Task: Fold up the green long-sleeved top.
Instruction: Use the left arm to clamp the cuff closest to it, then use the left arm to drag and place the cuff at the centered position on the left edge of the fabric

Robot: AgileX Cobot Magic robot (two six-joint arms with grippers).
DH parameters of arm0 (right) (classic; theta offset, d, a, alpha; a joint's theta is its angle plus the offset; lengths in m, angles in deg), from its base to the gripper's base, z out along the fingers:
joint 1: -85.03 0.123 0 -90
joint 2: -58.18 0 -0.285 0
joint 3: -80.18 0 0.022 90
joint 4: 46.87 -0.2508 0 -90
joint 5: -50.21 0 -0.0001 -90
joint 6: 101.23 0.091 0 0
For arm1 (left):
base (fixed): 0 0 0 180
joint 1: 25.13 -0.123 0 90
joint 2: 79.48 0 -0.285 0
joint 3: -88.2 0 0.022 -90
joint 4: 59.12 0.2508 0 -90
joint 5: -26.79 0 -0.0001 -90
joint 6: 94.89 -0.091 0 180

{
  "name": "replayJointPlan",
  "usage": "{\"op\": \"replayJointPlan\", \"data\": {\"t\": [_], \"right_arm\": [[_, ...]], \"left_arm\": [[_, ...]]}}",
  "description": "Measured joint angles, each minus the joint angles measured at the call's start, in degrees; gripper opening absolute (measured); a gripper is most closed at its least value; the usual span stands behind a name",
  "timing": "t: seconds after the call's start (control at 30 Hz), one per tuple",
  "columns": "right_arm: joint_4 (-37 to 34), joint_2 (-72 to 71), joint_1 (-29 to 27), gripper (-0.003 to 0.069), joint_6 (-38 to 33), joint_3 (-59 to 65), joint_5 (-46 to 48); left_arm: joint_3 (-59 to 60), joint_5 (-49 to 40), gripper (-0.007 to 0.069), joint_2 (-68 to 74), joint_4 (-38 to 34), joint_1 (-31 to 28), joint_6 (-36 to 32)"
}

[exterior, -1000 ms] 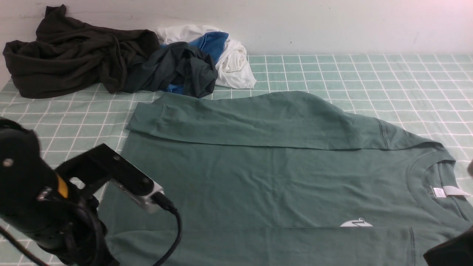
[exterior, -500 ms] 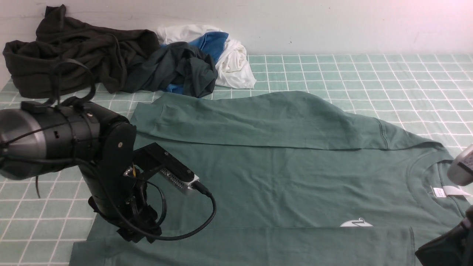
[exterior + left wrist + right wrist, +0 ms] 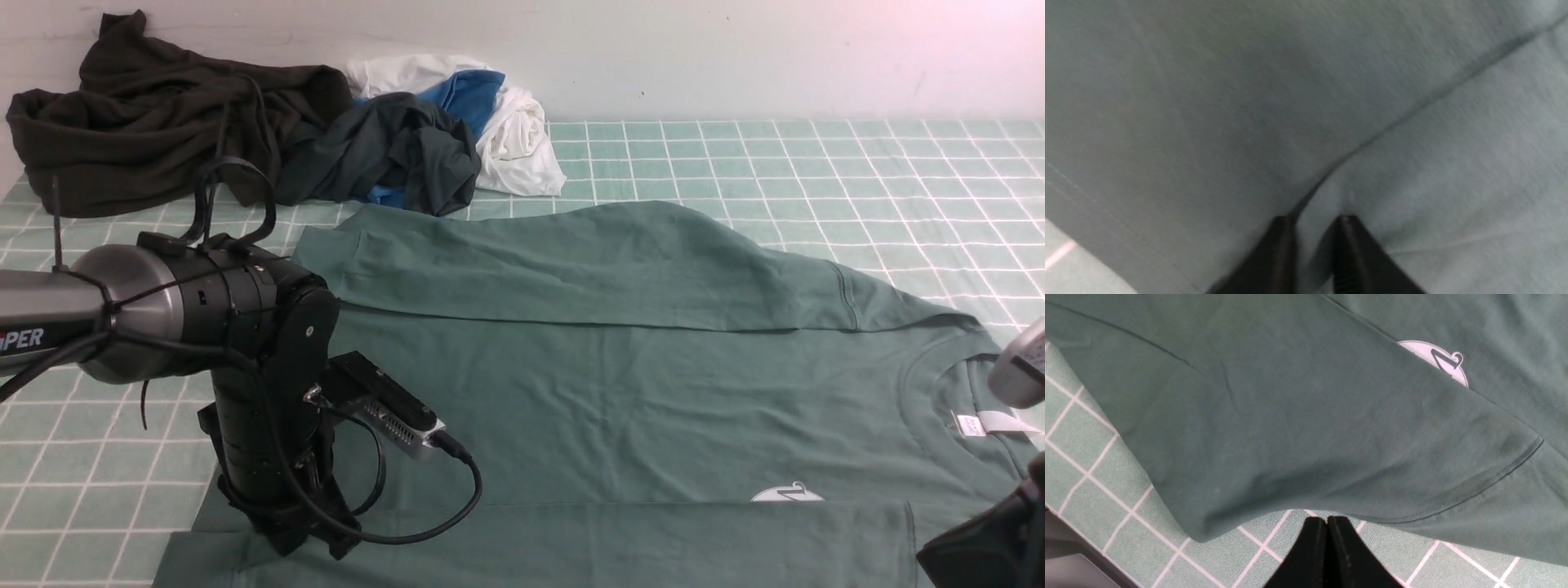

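Observation:
The green long-sleeved top [image 3: 612,392] lies flat on the checked cloth, neck to the right, with its white neck label [image 3: 992,422] and chest logo [image 3: 786,493] showing. Both sleeves lie across the body: the far one [image 3: 571,261] and the near one [image 3: 612,539]. My left gripper [image 3: 302,543] points down onto the near left corner by the hem. In the left wrist view its fingers [image 3: 1314,218] stand close together with a ridge of the green cloth between them, beside a sleeve edge. My right gripper [image 3: 1327,518] is shut and empty above the cloth, just off the top's near edge.
At the back left a heap of clothes lies against the wall: a brownish-black garment [image 3: 147,139], a dark green-black one [image 3: 392,155], and white and blue pieces [image 3: 506,122]. The table's front edge [image 3: 1069,567] is close to my right gripper.
My left arm has swung from close to the camera out over the top's near left corner and come down onto it. Its jaws are closing on the cloth. The right arm's camera has come further into view at the right edge.

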Motion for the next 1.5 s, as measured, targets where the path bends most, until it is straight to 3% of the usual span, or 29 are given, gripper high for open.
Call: {"op": "replayJointPlan", "data": {"t": [0.13,0.33,0.67,1.0,1.2,1.37,1.5], "right_arm": [[1.69,0.0,0.0,-0.0015,1.31,0.0,-1.23],[5.65,0.0,0.0,-0.0015,6.82,0.0,-3.85],[21.1,1.69,0.0,-0.0015,22.16,0.0,-5.41],[25.66,8.41,0.0,-0.0015,25.53,0.0,-5.77],[25.71,12.04,0.0,-0.0015,25.53,-0.07,-6.94],[25.71,12.31,0.0,-0.0015,25.55,-1.24,-8.26],[25.71,12.31,0.0,-0.001,25.55,-2.27,-9.3]], "left_arm": [[-3.65,-3.58,0.0006,-0.12,0.08,0.0,-0.27],[-14.11,-8.48,0.0002,-0.48,1.59,0.07,-0.31],[-34.32,-14.57,0.0007,5.49,1.84,-1.35,-3.62],[-41.0,-14.48,0.0029,13.98,1.67,-3.25,-4.37],[-42.11,-13.32,0.0146,16.74,0.74,-5.06,-4.12],[-43.17,-10.77,0.0349,17.16,0.6,-8.11,3.77],[-45.43,-8.36,0.0442,18.53,0.41,-11.22,9.64]]}}
